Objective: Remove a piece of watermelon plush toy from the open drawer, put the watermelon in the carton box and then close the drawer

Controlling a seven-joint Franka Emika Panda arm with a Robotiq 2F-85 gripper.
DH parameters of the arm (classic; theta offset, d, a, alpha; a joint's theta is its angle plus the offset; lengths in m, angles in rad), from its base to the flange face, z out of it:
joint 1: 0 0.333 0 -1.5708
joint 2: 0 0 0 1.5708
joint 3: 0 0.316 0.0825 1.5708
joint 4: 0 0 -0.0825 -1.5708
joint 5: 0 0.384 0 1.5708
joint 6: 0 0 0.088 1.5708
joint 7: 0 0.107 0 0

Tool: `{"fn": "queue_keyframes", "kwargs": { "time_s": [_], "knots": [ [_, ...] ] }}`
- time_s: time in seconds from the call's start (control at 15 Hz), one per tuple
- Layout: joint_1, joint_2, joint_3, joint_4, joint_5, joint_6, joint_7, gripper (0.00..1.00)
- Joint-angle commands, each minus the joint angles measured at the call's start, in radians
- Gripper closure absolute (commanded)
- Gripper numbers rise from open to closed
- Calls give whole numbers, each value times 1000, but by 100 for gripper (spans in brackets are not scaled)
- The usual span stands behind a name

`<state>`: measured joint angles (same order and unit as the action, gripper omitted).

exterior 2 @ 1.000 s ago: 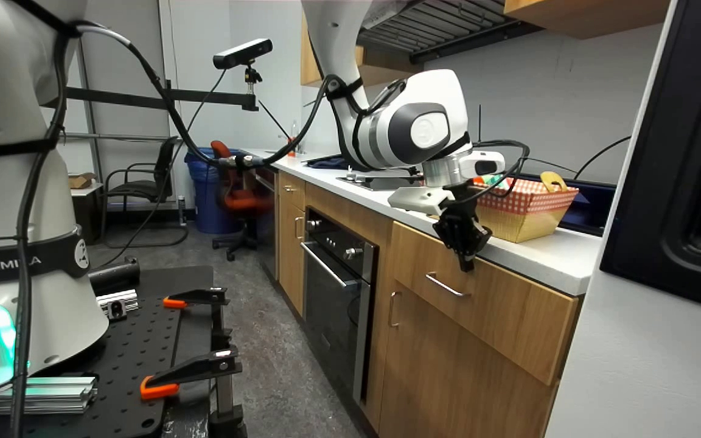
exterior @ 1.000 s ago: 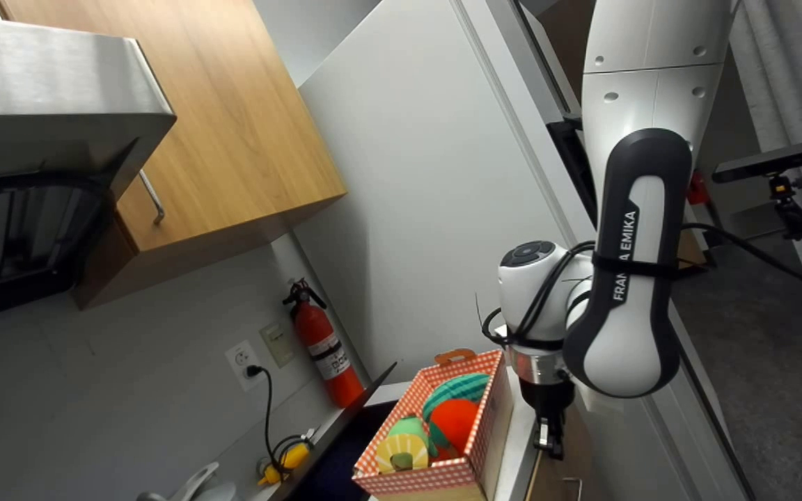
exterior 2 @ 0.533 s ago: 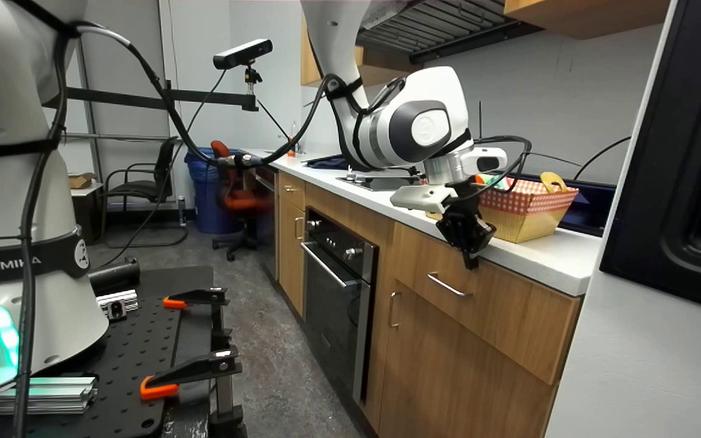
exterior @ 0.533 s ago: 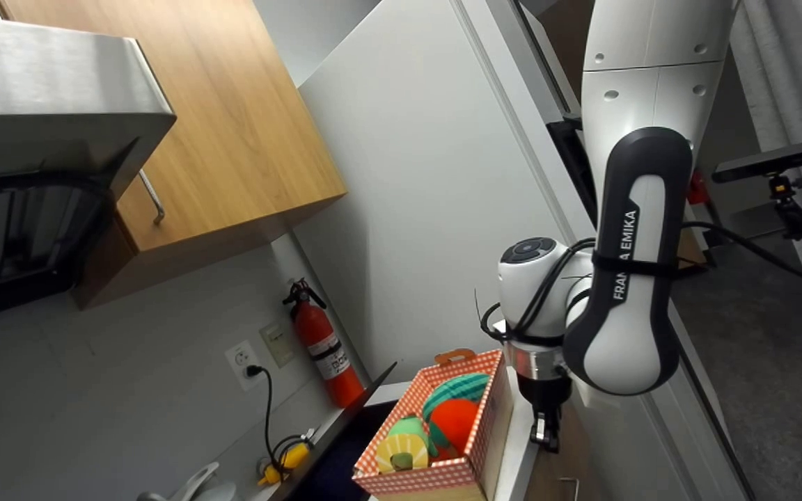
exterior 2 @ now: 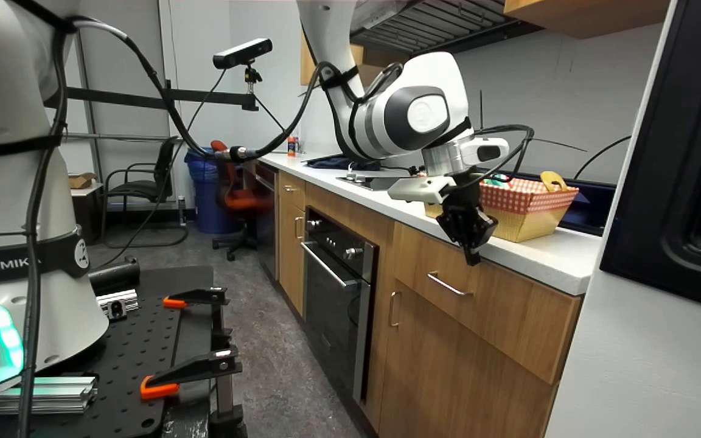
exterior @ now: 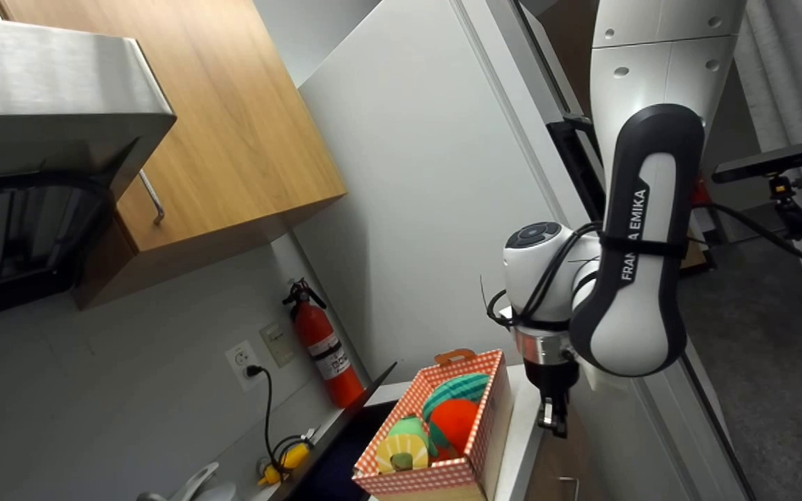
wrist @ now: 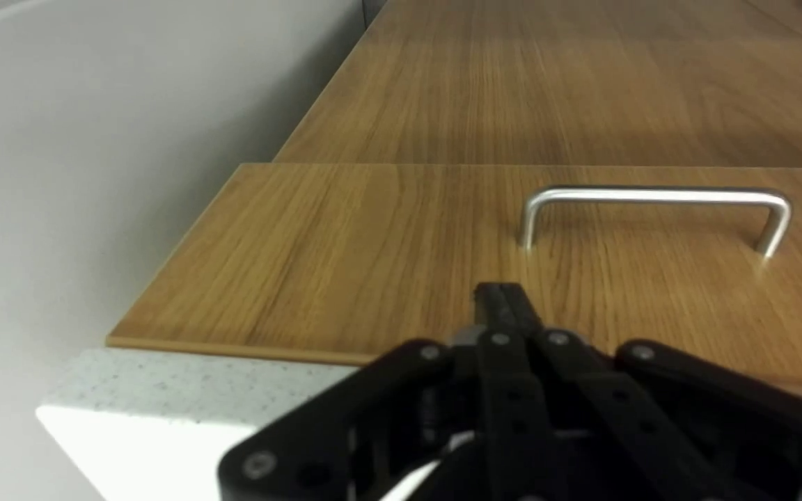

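The drawer shows its wooden front with a metal handle in the wrist view (wrist: pixel 373 264) and in an exterior view (exterior 2: pixel 527 310). It sits shut under the counter. My gripper (wrist: pixel 502 289) is shut and empty, with its tips near the upper part of the drawer front, left of the handle. The gripper also shows in both exterior views (exterior: pixel 553 426) (exterior 2: pixel 472 258). The carton box (exterior: pixel 491 438), with a red checked rim, stands on the counter behind the gripper. A green striped plush (exterior: pixel 458 390), which looks like the watermelon plush toy's rind, lies inside it; red flesh cannot be made out surely.
A red-orange plush (exterior: pixel 455 417) and a yellow citrus-like plush (exterior: pixel 402 451) lie in the box too. The white counter edge (wrist: pixel 199 390) is above the drawer. A pale wall panel (wrist: pixel 129 139) stands beside it. The drawer handle (wrist: pixel 658 196) sticks out.
The drawer front has moved in slightly, from a little open to flush, between the oldest frame and half a second ago. The gripper, shut, has since risen slightly.
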<state>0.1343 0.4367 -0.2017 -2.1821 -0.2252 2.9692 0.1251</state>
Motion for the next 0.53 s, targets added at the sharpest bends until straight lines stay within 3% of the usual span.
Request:
{"fn": "queue_keyframes", "kwargs": {
  "time_s": [0.0,0.47],
  "knots": [
    [34,-116,-20,-90,-8,-102,22,100],
    [6,-307,45,-201,-31,-298,48,100]
  ]
}}
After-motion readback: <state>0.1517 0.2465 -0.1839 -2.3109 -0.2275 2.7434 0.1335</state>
